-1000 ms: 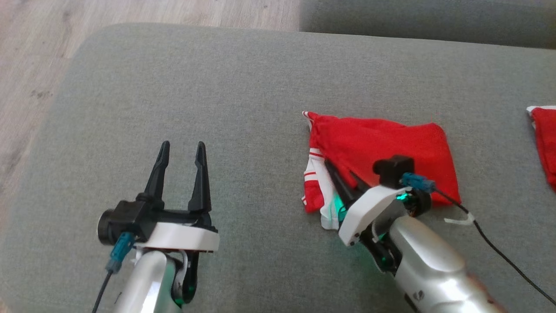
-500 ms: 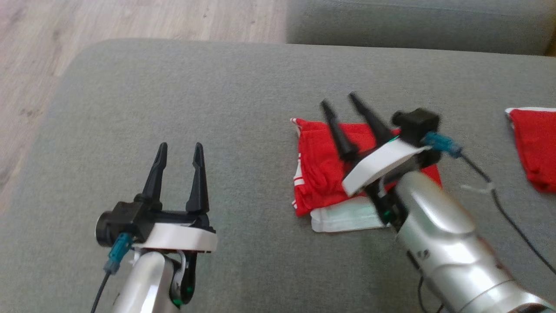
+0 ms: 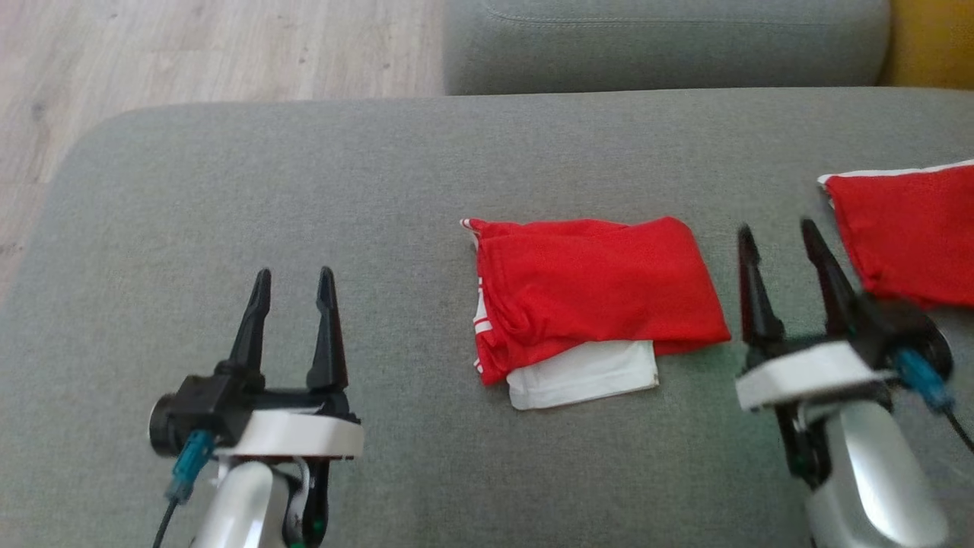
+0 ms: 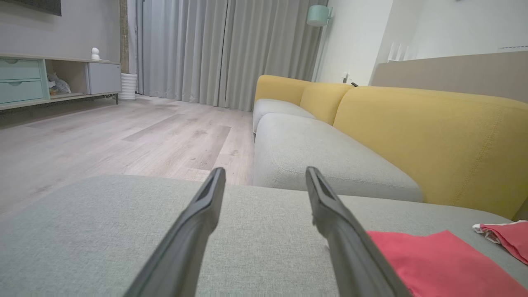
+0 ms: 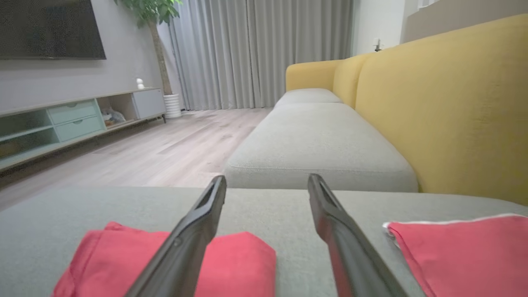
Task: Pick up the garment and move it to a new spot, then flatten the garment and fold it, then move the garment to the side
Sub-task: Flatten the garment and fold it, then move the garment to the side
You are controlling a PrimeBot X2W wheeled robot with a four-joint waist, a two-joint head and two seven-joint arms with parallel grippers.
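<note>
The left gripper (image 3: 294, 272) is hovering at the near left, jaws standing apart and pointing toward the far side, gripping nothing. The right gripper (image 3: 775, 226) is hovering at the near right, jaws likewise parted and empty.

Second red cloth (image 3: 905, 228) cut off by right edge; right end effector (image 3: 775, 228) slightly blurred
</note>
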